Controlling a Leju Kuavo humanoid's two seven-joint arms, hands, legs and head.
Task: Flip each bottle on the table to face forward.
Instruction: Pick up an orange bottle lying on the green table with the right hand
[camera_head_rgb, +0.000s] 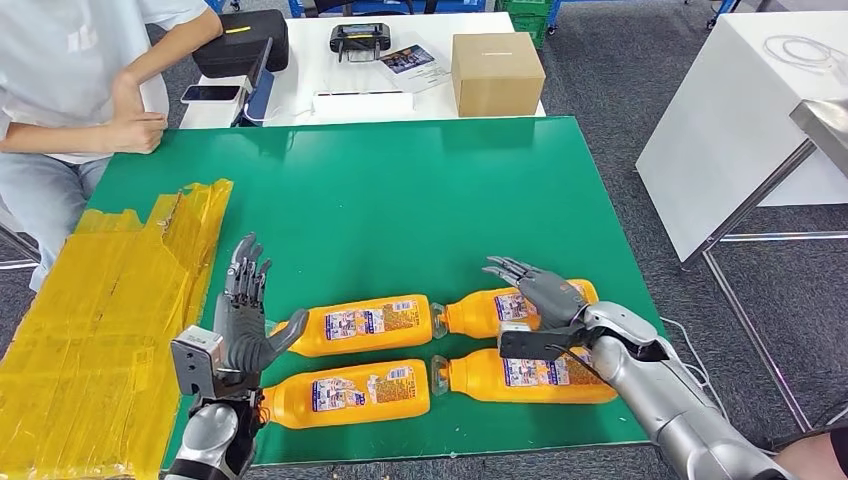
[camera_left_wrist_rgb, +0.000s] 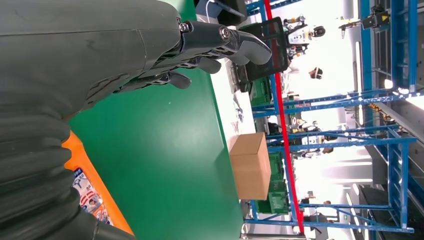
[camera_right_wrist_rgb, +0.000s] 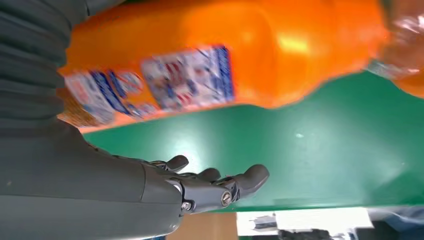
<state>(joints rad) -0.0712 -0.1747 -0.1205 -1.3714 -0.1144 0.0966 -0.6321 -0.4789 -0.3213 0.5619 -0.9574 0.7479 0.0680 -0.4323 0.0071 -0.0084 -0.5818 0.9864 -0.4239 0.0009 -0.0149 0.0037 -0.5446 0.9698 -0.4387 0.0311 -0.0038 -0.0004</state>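
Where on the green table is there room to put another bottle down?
The wide bare green mat between the bottles and the cardboard box is free. It is crowded near the robot, where four bottles lie between the left hand and right hand. Yellow tape covers the left side.

There are four orange plastic bottles lying on the green table: one at the far left, one at the far right, one at the near left and one at the near right. Behind them sit one brown cardboard box, one black case and one phone.
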